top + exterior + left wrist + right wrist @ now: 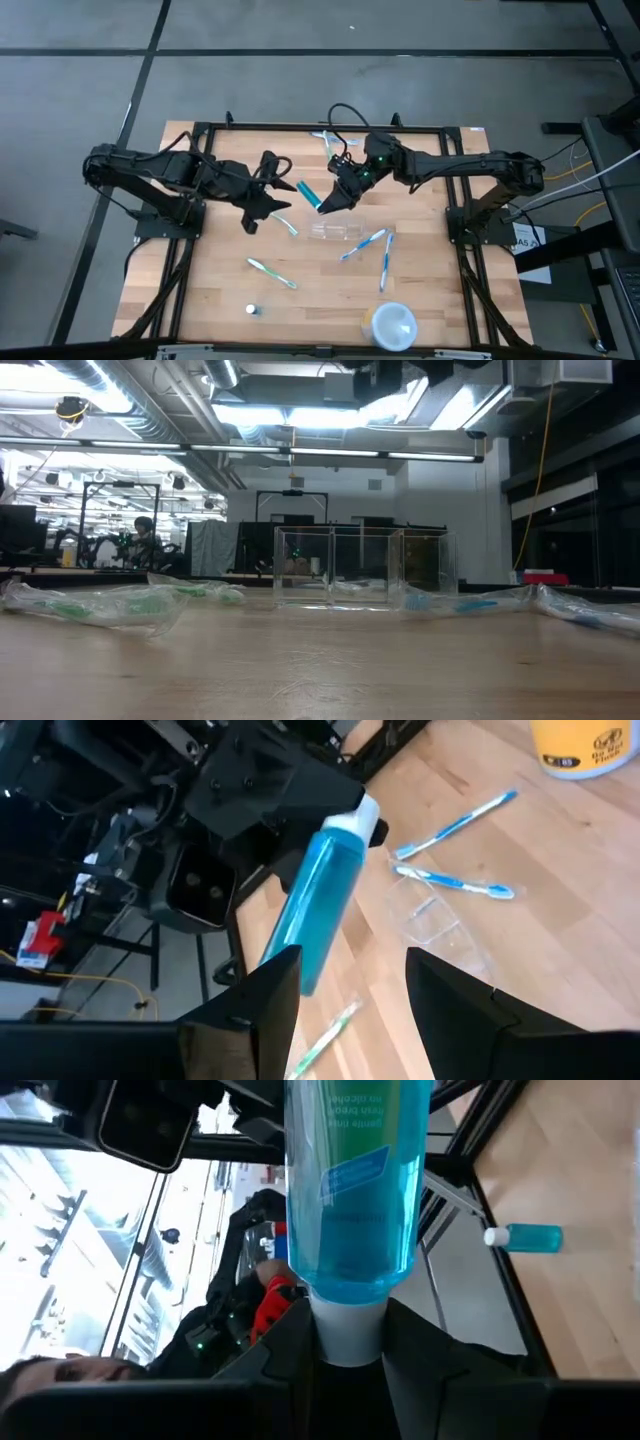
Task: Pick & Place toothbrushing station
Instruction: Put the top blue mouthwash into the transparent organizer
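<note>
A blue mouthwash bottle (308, 193) with a white cap is held in the air over the table's far middle by my right gripper (327, 200), which is shut on it. My left gripper (284, 197) is open just left of the bottle. In the left wrist view the bottle's base end (312, 970) sits just in front of its spread fingers (270, 995). The toothbrushing station (336, 232), a clear plastic holder, stands on the wood just nearer than the bottle. It shows faintly in the left wrist view (430, 915) and as clear compartments in the low view (360, 565). My right gripper pinches the bottle at its white cap end (348, 1330), one finger on each side. The fingers come from the table's right, slanting down. The bottle is lifted clear of the table, tilted, with its base pointing toward the left gripper.
Wrapped toothbrushes lie around the holder (365, 243), (385, 270), (272, 270), (290, 225), and two at the far edge (322, 135). A yellow wipes tub with a round white lid (392, 325) stands at the near right. A small bottle (252, 310) stands near the front edge.
</note>
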